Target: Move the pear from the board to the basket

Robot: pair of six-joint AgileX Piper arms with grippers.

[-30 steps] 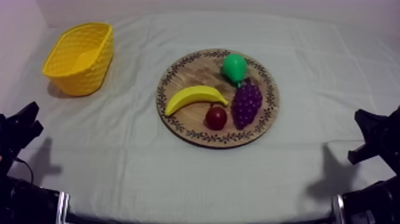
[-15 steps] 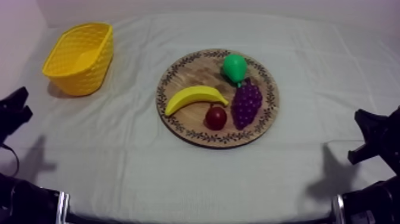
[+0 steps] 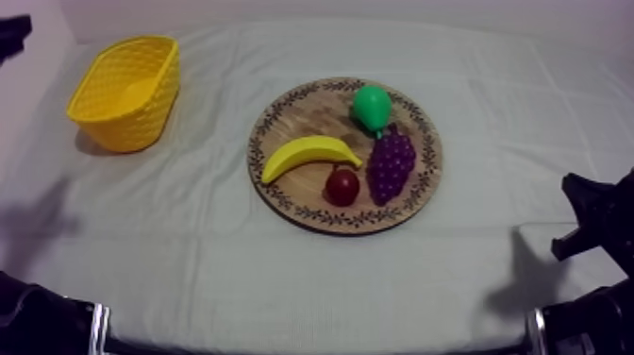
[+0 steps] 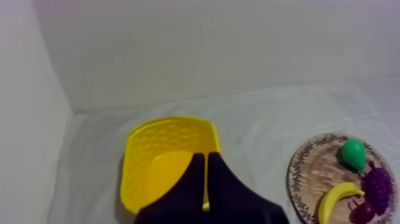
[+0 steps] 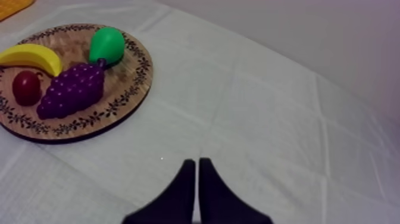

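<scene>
The green pear [image 3: 371, 106] lies at the far side of the round wooden board [image 3: 283, 113], next to the purple grapes [image 3: 391, 165]. A banana [image 3: 309, 154] and a small red fruit [image 3: 342, 186] share the board. The yellow basket [image 3: 123, 90] stands at the far left with nothing in it. My left gripper [image 4: 206, 161] is shut, its fingers a narrow wedge held high over the near side of the basket [image 4: 166, 149]; the pear [image 4: 353, 154] is far off to its right. My right gripper [image 5: 197, 170] is shut above bare cloth, well short of the pear [image 5: 107, 44].
My left arm [image 3: 11, 30] shows as a black shape by the back left corner, to the left of the basket. My right arm [image 3: 594, 217] sits low at the right edge. A wall rises behind the basket. Open cloth lies between board and basket.
My left arm has lifted from its low spot at the left edge and swung up to the far left corner by the basket. The right arm and the fruit have stayed put.
</scene>
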